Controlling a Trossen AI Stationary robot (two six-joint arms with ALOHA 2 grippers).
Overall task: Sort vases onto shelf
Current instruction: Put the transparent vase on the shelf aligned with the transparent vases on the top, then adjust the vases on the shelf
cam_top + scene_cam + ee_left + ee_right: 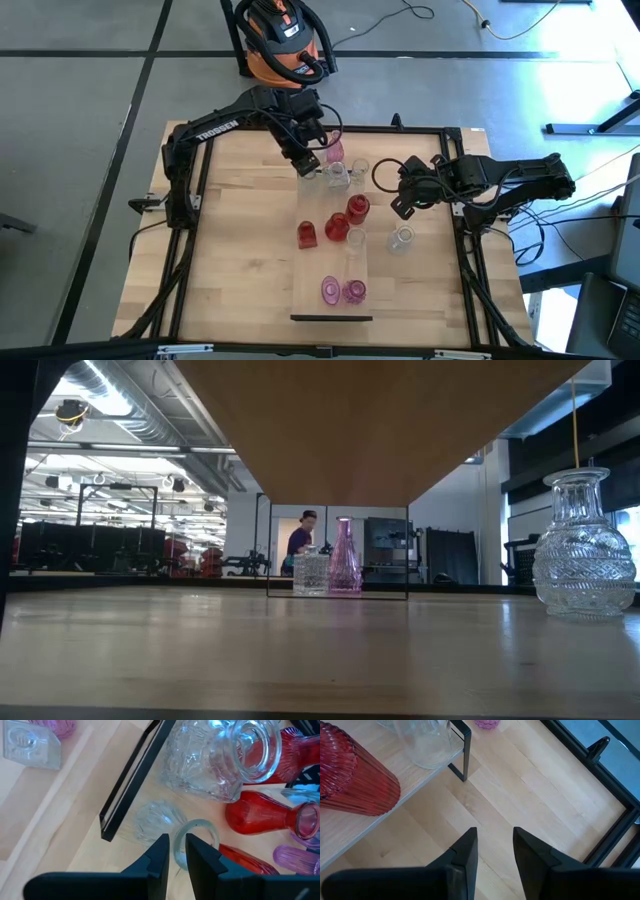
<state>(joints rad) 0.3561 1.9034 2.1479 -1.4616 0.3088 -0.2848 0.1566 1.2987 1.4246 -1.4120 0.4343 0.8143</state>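
Left gripper (177, 855): it is at the far end of the shelf, and its two dark fingers are a little apart at the rim of a small clear vase (165, 825).
Small clear vase: it sits on the shelf, at the left corner of its far end.
Right gripper (495, 850): it hangs over bare table just right of the shelf's far end, with its fingers a little apart and nothing between them.
Shelf (312, 280): a long pale plank in the middle of the table (230, 260), running from far to near.
Vases on the shelf: two pink vases (341, 291) stand at the near end, red vases (345, 218) stand in the middle, and clear ones are at the far end.
Other vases: one red vase (306, 234) stands on the shelf near its left edge, and one clear vase (401, 240) stands on the table to its right.
Person (298, 545): stands far back in the room, behind the table.
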